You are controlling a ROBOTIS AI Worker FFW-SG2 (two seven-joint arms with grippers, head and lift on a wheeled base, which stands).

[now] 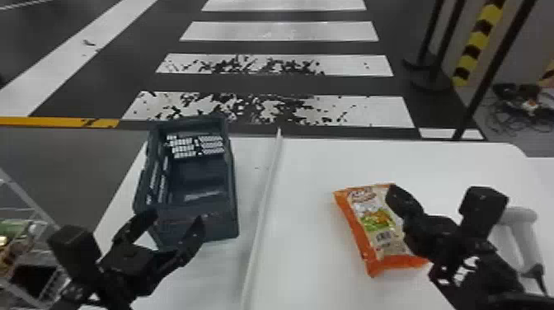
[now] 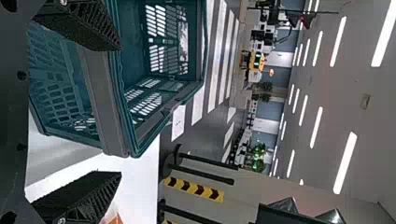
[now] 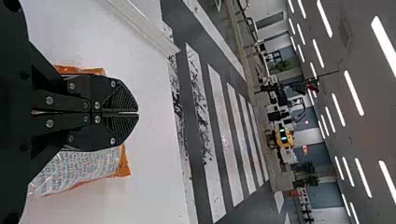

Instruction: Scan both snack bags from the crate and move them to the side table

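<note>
So the big thing here is the white table (image 1: 313,165), with a raised pale strip (image 1: 266,198) running away from the robot across it. The dark blue-green crate (image 1: 218,218) sits left of that strip, upright, near the table's left edge (slatted walls, like a folding grocery one). The left claw (image 1: 177,217) is by the crate's near end, fingers spread wide with nothing between them. The right claw (image 1: 394,194) is the opposite: both fingers pressed together right to the tips, holding nothing. It's over the right-hand part of the orange snack bag (image 1: 371,214), though I can't tell if it touches. That bag lies flat on the table, right of the strip, barcode facing up. Smallest bit is a light grey handled device (image 1: 515,216), partly hidden behind the right arm (can't make out its whole shape, sorry).
</note>
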